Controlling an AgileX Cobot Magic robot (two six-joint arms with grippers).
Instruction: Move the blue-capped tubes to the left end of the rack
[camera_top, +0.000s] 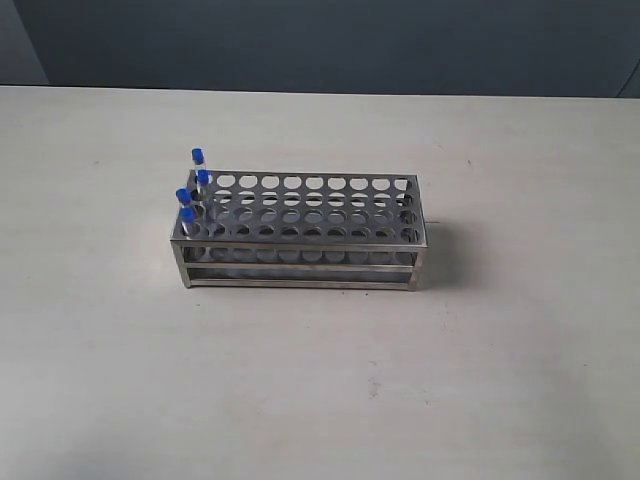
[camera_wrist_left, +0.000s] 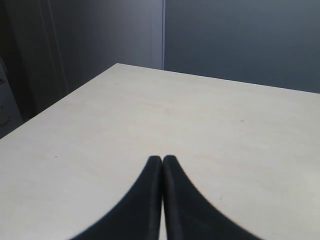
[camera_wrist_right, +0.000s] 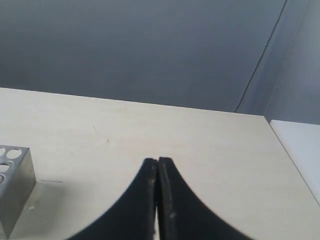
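The steel rack (camera_top: 300, 232) stands in the middle of the table in the exterior view. Several blue-capped tubes (camera_top: 198, 157) stand upright in the holes at its left end, one per row, caps above the top plate. Neither arm shows in the exterior view. My left gripper (camera_wrist_left: 162, 159) is shut with nothing between its black fingers, over bare table; the rack is out of that view. My right gripper (camera_wrist_right: 157, 161) is also shut and empty. One corner of the rack (camera_wrist_right: 14, 180) shows at the edge of the right wrist view, well apart from the fingertips.
The pale table (camera_top: 480, 380) stretches around the rack on all sides. A dark wall (camera_top: 320, 40) runs behind the far edge. The table's corner and edge (camera_wrist_right: 280, 145) show in the right wrist view, and another table corner (camera_wrist_left: 118, 65) in the left wrist view.
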